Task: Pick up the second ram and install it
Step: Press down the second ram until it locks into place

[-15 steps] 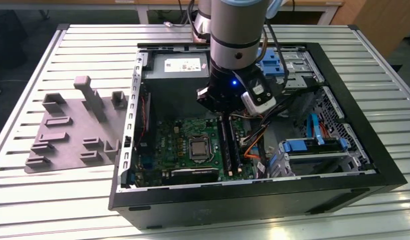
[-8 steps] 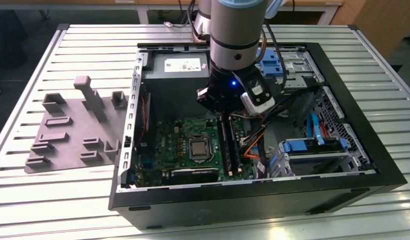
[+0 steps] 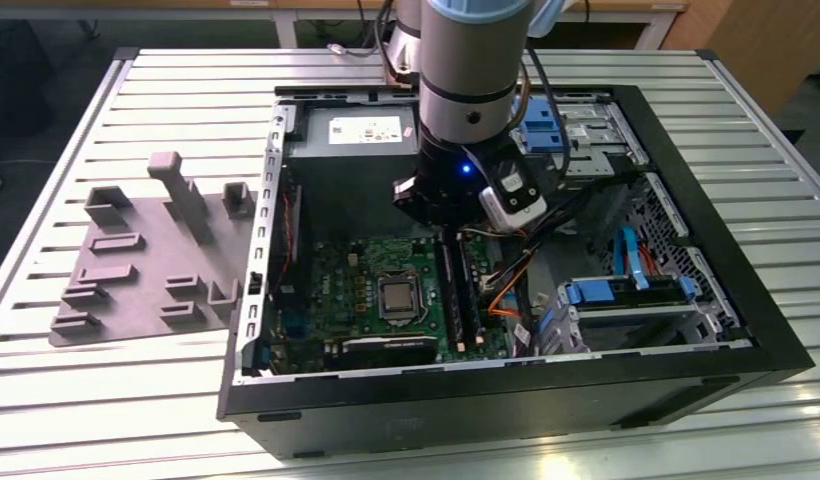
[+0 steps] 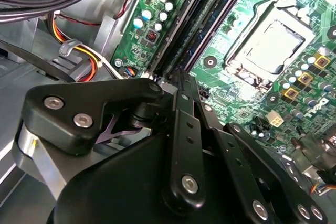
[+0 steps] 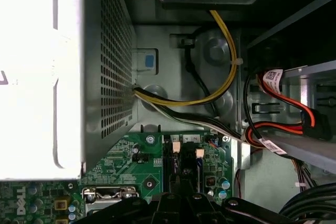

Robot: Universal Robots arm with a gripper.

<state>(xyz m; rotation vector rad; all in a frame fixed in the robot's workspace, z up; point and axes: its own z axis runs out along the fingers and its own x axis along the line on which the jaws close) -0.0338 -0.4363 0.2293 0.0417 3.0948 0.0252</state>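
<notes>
i can't make out the gripper fingertips behind its own black linkage in the second wrist view; whether the second ram is clamped there stays hidden.

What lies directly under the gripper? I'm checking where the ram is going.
Under the gripper lie the long black memory slots of the green motherboard, beside the CPU socket. The gripper's linkage covers the slots' near ends.
</notes>
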